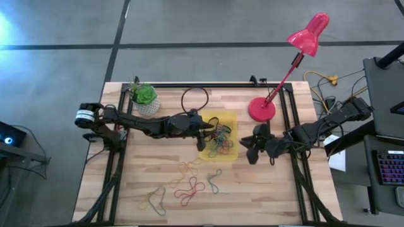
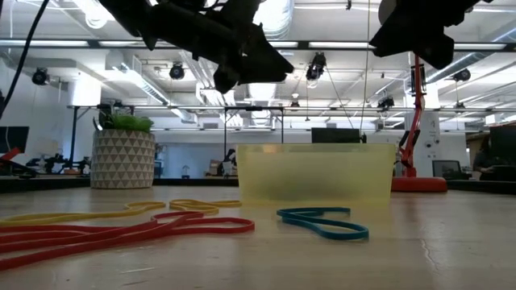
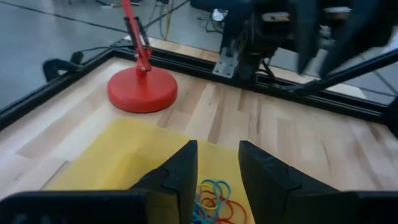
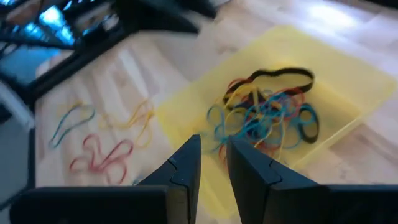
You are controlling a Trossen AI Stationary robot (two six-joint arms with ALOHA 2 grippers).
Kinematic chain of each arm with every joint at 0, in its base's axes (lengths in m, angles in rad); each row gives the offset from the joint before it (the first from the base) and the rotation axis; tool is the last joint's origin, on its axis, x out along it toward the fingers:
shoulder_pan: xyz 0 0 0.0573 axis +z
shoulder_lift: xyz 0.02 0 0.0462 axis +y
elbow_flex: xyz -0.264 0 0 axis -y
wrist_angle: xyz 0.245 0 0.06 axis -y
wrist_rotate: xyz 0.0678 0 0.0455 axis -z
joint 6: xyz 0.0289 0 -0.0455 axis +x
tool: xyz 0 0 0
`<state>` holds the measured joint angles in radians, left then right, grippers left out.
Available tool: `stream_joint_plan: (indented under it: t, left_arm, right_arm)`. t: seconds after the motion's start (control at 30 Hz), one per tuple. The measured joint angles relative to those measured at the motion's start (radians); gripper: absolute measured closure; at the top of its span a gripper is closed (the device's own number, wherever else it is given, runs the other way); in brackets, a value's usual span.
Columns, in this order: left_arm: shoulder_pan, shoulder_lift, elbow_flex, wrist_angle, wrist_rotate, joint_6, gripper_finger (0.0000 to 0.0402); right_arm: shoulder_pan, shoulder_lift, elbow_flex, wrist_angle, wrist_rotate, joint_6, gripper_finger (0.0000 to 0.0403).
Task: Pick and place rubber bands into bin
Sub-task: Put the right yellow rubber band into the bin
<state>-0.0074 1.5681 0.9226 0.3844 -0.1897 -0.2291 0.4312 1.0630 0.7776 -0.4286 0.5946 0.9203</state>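
Bin: shallow translucent yellow rectangular plastic tray [image 1: 228,121] near the middle of the wooden table [image 1: 278,202], between the two arms and just beside the red desk lamp's round base [image 1: 261,109].
Bands in bin: tangled heap of thin elastic loops [image 1: 219,142] in blue, red, yellow and black lies inside the tray.
Bands left out: several floppy loops [image 1: 189,187], red, yellow, blue and green, lie scattered on the wood in front of the tray, well apart from both grippers.
Left gripper [image 1: 203,132]: hangs above the tray's near-left edge, fingers spread a little with nothing between them; the heap shows straight below in its wrist view.
Right gripper [image 1: 250,151]: waits just beside the tray's right side, fingers a narrow gap apart, empty.
Step in hand: judging by the empty jaws over the tray, a drop-off looks finished.
Next move: probably swing the right arm in over the heap of bands in the tray.
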Motion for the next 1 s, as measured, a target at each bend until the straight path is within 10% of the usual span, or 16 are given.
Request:
stream_joint_plan:
  t: [0.37,0.67,1.0]
  left_arm:
    - [-0.006,0.005,0.0,-0.01,0.044,-0.028,0.0299]
    - [-0.027,-0.012,0.0,-0.006,0.259,-0.158,0.0299]
    - [-0.095,-0.163,0.0,-0.062,0.278,-0.122,0.0299]
  right_arm:
    - [-0.003,0.034,0.0,0.07,0.093,-0.046,0.0335]
    - [-0.004,0.112,0.0,0.112,0.033,-0.063,0.0335]
    - [-0.003,0.221,0.0,0.233,-0.057,-0.114,0.0335]
